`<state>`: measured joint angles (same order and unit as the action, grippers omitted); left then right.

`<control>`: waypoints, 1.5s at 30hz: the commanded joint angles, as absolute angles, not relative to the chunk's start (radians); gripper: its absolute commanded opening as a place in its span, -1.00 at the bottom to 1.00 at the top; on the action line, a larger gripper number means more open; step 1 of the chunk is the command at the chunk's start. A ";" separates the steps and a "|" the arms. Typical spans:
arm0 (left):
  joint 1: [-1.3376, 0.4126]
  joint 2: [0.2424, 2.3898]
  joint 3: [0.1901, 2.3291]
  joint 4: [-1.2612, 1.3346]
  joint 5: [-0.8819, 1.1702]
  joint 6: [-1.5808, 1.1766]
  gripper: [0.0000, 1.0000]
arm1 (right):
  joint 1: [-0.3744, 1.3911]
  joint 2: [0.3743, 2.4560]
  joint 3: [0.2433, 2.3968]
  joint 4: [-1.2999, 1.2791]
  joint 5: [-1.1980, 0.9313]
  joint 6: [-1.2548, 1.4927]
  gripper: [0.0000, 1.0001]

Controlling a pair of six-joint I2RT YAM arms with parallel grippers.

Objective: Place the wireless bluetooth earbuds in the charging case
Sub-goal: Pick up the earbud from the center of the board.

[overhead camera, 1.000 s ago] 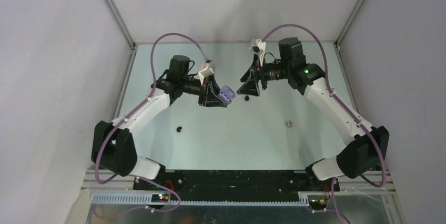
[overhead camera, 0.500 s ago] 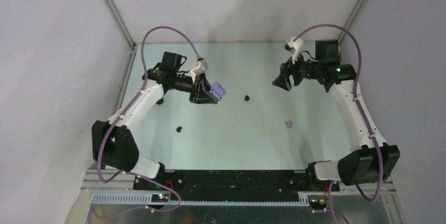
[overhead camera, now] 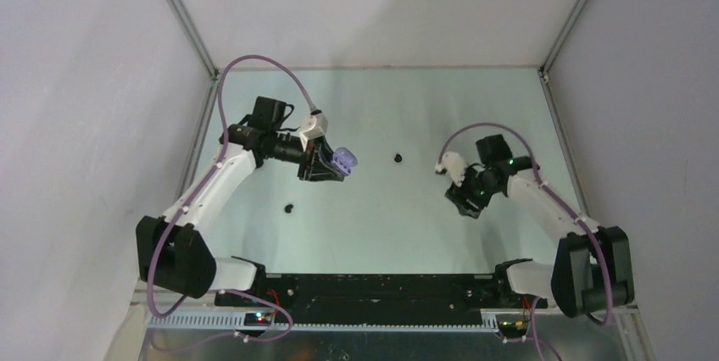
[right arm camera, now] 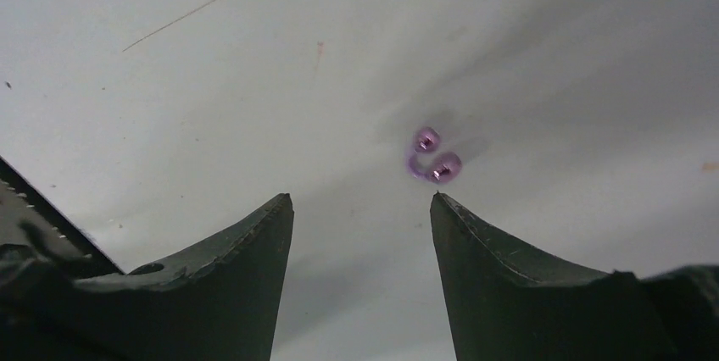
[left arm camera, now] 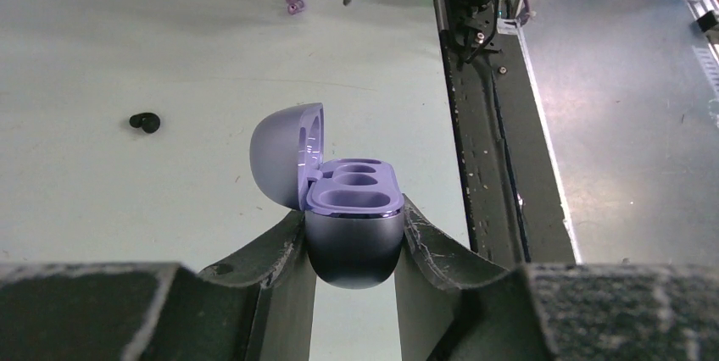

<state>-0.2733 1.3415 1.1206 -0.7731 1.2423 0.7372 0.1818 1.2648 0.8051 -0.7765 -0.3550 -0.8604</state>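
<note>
Pointing right gripper [right arm camera: 360,200] at lilac earbud [right arm camera: 432,158]

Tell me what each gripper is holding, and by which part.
Left gripper holds the open, glossy lilac plastic charging case by the two sides of its base. Right gripper is open and holds nothing.

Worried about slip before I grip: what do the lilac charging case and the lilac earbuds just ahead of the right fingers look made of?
The open rounded lilac charging case: likely hard plastic, with a satin shell and a glossier rim that catches the light. The tiny lilac earbuds: probably glossy hard plastic, given the bright highlight dots; the tips may be softer, but they are too small to tell.
</note>
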 commanded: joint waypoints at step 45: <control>-0.310 1.070 0.932 -0.047 1.004 0.180 -1.00 | 0.537 0.920 0.639 -0.648 0.077 -1.213 0.40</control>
<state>-0.3111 1.1236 0.9829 -0.2764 0.9237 0.3428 0.5331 0.9619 0.6155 -0.6090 0.1184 -1.1397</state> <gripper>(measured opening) 0.373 0.698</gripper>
